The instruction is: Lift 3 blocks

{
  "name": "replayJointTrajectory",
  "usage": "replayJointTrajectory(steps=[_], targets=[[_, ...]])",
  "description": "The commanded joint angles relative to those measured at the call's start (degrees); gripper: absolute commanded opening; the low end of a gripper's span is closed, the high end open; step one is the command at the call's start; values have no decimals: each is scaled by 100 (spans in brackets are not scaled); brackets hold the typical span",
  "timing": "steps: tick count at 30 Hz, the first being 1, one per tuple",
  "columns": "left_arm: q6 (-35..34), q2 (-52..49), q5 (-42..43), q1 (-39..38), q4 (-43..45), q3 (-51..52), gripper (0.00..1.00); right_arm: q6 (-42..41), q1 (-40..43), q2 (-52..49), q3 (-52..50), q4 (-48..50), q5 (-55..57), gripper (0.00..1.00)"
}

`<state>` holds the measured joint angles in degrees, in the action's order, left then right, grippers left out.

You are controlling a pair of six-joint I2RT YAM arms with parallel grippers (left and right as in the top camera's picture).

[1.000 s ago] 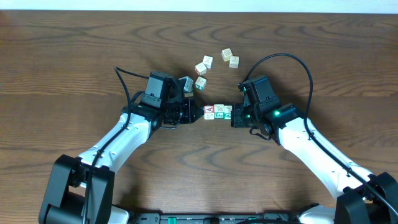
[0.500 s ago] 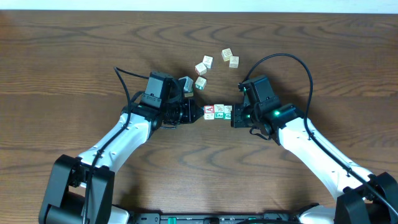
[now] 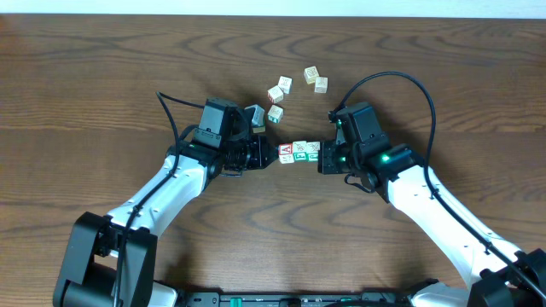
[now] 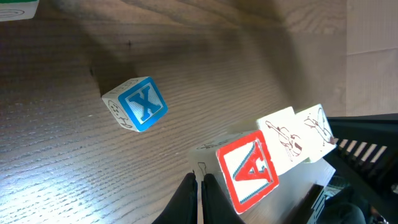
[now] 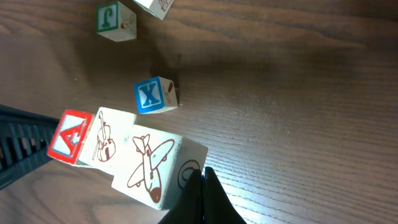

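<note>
The left gripper and right gripper have their fingers clenched on nothing. They push closed tips against opposite ends of the three blocks — squeeze alone holds the row together between them, well above the bench.

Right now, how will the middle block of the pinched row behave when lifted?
The middle block looks like rigid wood, so it should carry the squeeze. Only its neighbours, the red A block and airplane block, touch it, so it may slip out. The three sit stepped; they could buckle.
</note>
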<state>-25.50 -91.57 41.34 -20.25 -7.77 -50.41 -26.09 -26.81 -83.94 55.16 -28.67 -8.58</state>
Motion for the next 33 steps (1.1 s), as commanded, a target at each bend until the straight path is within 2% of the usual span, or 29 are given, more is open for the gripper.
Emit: replayJointTrajectory(steps=[1,33], targets=[[-9,146,905,-337,92,-297,7,66,-216,81,293,162,-1543,1],[-7,297,901,-337,90,-297,7,131,-219,81,293,-72,-1375,1]])
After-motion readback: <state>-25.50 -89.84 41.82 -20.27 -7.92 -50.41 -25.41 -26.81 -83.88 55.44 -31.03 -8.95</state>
